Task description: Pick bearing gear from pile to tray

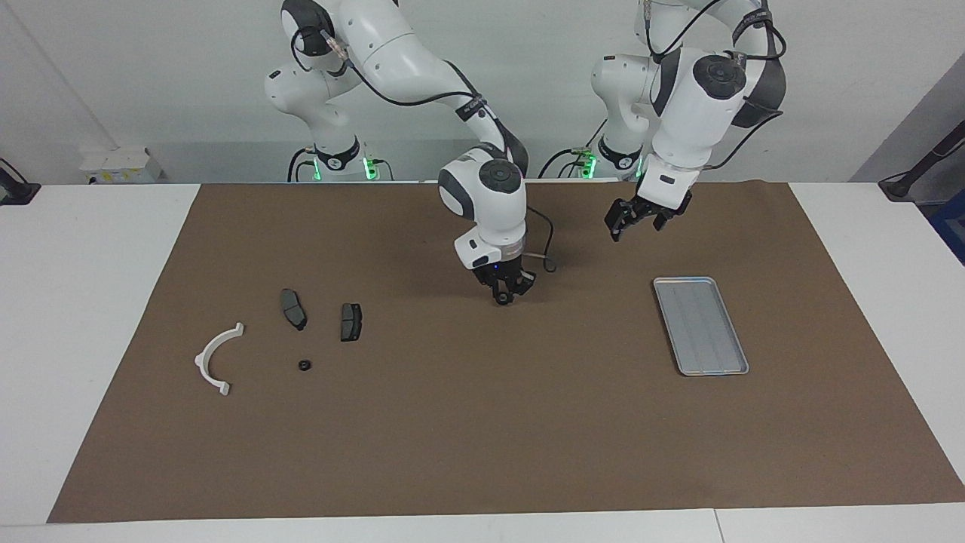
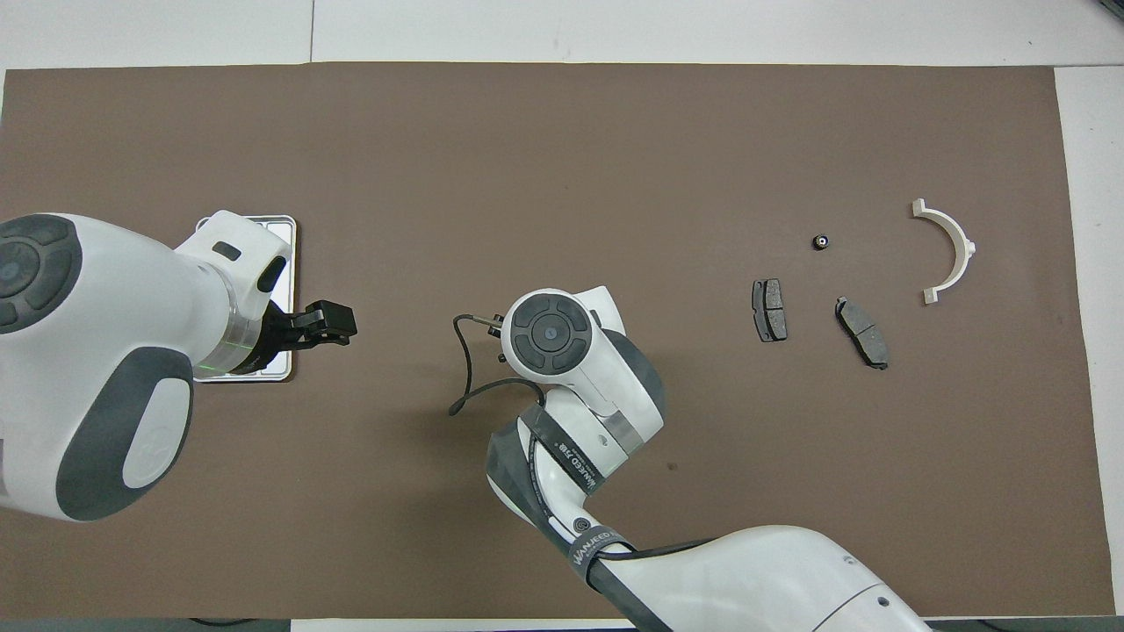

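Facing view: right gripper (image 1: 503,292) low at frame centre, just above the worktop (image 1: 482,422), jaws closed on a small dark piece, apparently a bearing gear. Left gripper (image 1: 639,217) hangs upper right above the tray (image 1: 701,326), waiting, jaws apart. Pile (image 1: 301,339) at lower left; one bearing gear (image 1: 304,366) lies there, tiny, black, round. Step judged: set down at mid-table; next, release. Overhead view: right gripper hidden under its wrist; tray (image 2: 279,230) left of centre, gear (image 2: 820,240) upper right.

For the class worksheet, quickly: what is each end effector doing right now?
Left end effector: raised near the tray, jaws open and empty.
Right end effector: low over the mat, holding a small dark piece.
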### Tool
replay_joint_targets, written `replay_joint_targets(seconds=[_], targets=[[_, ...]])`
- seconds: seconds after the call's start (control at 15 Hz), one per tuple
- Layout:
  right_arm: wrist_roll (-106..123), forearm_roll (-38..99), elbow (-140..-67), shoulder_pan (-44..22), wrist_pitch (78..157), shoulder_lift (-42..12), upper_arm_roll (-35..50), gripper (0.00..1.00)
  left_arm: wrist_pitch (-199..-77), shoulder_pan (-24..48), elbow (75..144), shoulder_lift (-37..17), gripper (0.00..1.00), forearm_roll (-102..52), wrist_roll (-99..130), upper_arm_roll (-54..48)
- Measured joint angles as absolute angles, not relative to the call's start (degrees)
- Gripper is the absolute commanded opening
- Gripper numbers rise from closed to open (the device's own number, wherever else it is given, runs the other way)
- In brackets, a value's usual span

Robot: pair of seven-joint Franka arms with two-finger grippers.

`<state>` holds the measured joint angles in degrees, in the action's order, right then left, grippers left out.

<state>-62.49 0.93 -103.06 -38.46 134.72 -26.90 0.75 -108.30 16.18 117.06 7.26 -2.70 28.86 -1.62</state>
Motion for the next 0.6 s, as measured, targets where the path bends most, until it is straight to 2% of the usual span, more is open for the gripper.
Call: replay_joint_targets(seconds=[0.07,0.2,0.47,0.6], targets=[[-62.5,0.9,-103.4,-38.4,135.1,-26.9,0.7,0.85,-108.3,16.2,117.1,7.3,1.0,-2.7,28.9,-1.6],[-62.5,0.9,-103.7,-38.2,135.2,-26.9,0.6,0.97,-108.3,16.2,117.1,7.3,1.0,-2.7,29.0,-1.6],[-62.5,0.9,-103.4,-37.6,134.8,-26.5,0.4,0.97,-108.5,16.7,117.1,7.3,1.0,-2.7,30.4,-1.7],[-60.2,0.9,-102.6,-35.5,132.1,-25.1,0.2,0.97,-108.8,17.5,117.1,7.3,1.0,-2.7,31.6,-1.7]])
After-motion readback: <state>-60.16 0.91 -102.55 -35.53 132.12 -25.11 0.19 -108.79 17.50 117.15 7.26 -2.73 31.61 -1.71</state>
